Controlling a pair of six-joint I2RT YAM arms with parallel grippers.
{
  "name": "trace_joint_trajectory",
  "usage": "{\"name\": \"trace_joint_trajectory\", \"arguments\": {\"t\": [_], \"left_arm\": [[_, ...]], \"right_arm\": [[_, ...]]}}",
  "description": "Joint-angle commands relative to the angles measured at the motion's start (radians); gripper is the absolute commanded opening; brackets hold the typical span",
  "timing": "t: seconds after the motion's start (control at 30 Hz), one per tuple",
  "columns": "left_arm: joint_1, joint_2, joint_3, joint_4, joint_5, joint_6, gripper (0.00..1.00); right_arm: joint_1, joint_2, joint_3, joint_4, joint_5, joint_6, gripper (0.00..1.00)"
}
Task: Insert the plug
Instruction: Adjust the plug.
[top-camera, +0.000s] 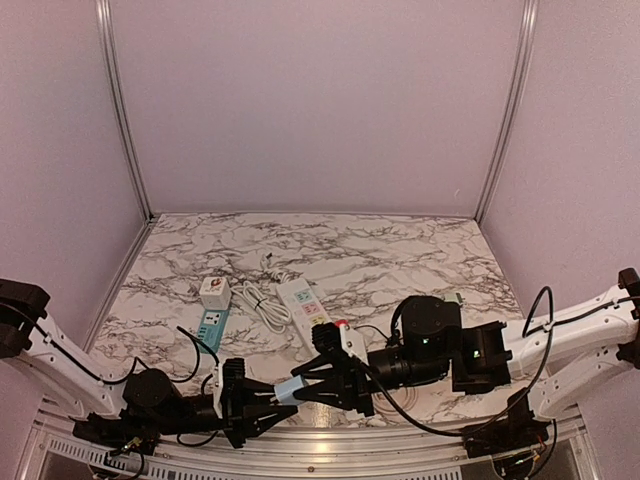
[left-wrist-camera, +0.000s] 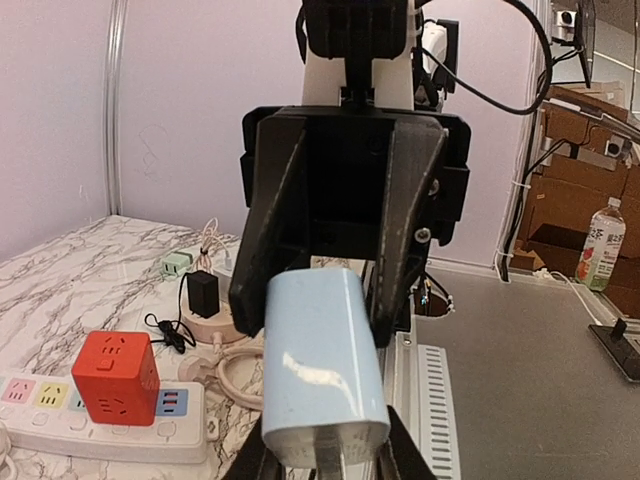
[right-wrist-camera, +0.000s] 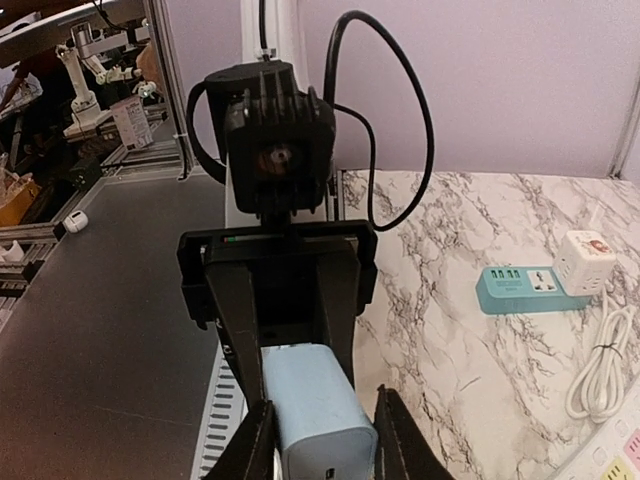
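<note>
Light-blue boxy plastic plug (top-camera: 288, 391) is pinched narrowly by my left fingers (left-wrist-camera: 250, 464). My right fingers (right-wrist-camera: 256, 446) are part open around its opposite end, over the marble tabletop's (top-camera: 400, 250) near edge.

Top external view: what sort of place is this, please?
Probably a robot test cell in a laboratory. It has plain lilac panel walls on aluminium frame posts, and a marble-patterned tabletop with a white power strip laid out on it.
</note>
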Motion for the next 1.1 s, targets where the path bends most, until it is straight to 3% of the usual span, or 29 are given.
{"name": "trace_joint_trajectory", "arguments": {"t": [0.0, 0.1, 0.2, 0.6, 0.67, 0.77, 0.83, 1.07], "left_arm": [[-0.002, 0.194, 0.105, 0.009, -0.001, -0.02, 0.02], [-0.003, 0.314, 0.191, -0.046, -0.016, -0.018, 0.03], [-0.005, 0.336, 0.199, -0.02, -0.033, -0.013, 0.03], [-0.005, 0.084, 0.033, 0.007, -0.088, 0.007, 0.03], [-0.005, 0.05, 0.025, -0.015, -0.076, 0.009, 0.03], [-0.005, -0.01, 0.009, -0.046, -0.052, 0.019, 0.01], [-0.005, -0.053, -0.014, -0.058, -0.03, 0.029, 0.0], [-0.007, -0.194, -0.05, -0.135, 0.053, 0.032, 0.0]], "right_arm": [[0.003, 0.021, 0.054, 0.01, 0.016, -0.001, 0.26], [0.003, 0.058, 0.075, -0.006, 0.011, -0.001, 0.24], [0.003, 0.078, 0.099, -0.03, 0.002, -0.004, 0.21], [0.002, 0.01, 0.067, -0.017, 0.034, -0.006, 0.2], [0.002, -0.001, 0.076, -0.035, 0.026, -0.006, 0.25], [0.001, -0.04, 0.088, -0.074, 0.019, -0.006, 0.46], [-0.003, -0.064, 0.087, -0.096, 0.022, -0.006, 0.53], [-0.009, -0.043, 0.108, -0.129, -0.035, -0.029, 0.61]]}}
